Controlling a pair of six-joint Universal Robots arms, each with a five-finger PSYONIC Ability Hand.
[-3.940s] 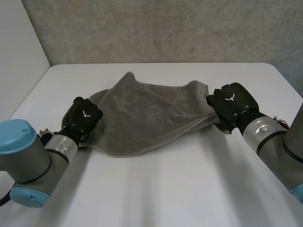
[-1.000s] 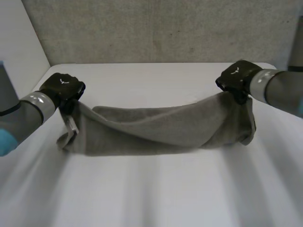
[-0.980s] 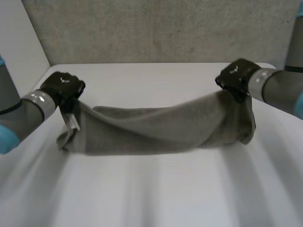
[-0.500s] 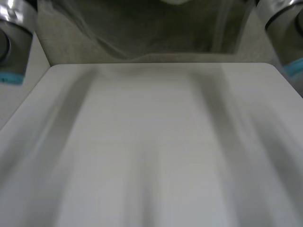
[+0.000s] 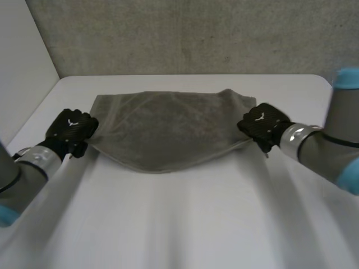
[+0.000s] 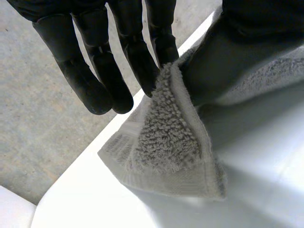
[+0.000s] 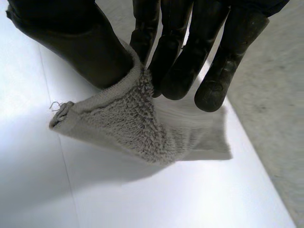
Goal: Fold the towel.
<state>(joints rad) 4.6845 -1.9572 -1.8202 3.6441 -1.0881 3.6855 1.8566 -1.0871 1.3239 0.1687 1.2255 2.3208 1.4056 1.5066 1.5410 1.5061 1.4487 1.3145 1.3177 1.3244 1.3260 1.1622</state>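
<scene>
1. Towel [image 5: 168, 126]: is held up by its two near corners, with only its far part down on the far half of the counter [image 5: 185, 224]. Its far edge is nearly straight and its near edge sags to a blunt point at the middle. Whether it lies in one layer or two cannot be told.
2. Left hand [image 5: 70, 130]: at the towel's left end, with thumb and fingers [image 6: 159, 52] pinching the corner. The other fingers are straight and slightly apart.
3. Right hand [image 5: 261, 124]: at the right end, pinching that corner likewise between thumb and fingers [image 7: 145, 42].
4. Rationale (judged): grips at opposite ends draw the cloth taut, so it settles without wrinkles.
5. Clearance: the near half of the counter is bare, giving room to fold toward the robot. The wall [image 5: 185, 33] rises just behind the counter's far edge.
</scene>
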